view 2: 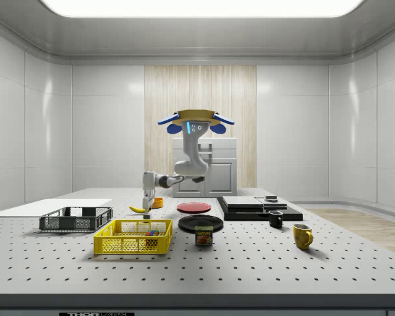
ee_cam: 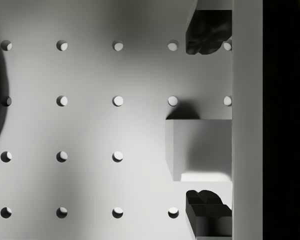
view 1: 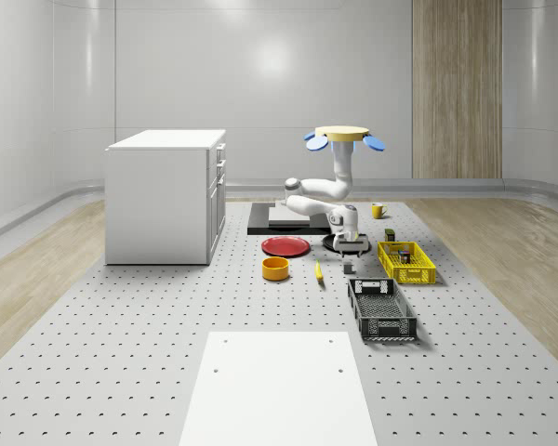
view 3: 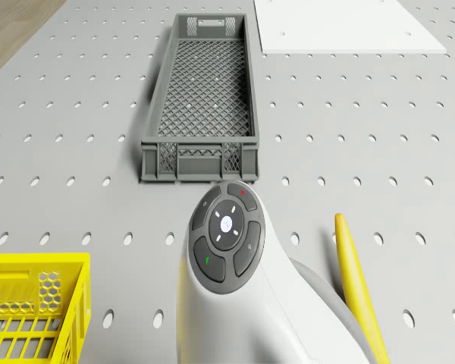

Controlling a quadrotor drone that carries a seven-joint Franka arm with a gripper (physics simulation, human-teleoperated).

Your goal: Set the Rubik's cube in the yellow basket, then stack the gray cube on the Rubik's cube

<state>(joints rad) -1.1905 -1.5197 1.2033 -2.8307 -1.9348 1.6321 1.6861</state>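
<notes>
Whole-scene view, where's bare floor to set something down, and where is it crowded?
Free: the perforated floor between the white cabinet and the white panel, left of the orange bowl. Crowded: around the tool, ringed by red plate, banana, yellow basket and gray crate.

My arm (view 1: 327,193) is white, the drone body (view 1: 342,133) tan on top with blue rotors. Table (view 1: 121,353) is light gray, dotted with dark holes. Yellow basket (view 1: 406,262) has mesh walls; the Rubik's cube (view 2: 149,232) in it shows mixed colours. Gray cube (ee_cam: 197,149) is plain light gray. Dark gray mesh crate (view 3: 202,102), red plate (view 1: 285,246), orange bowl (view 1: 275,268), yellow banana (view 3: 356,284), white cabinet (view 1: 166,195).
</notes>
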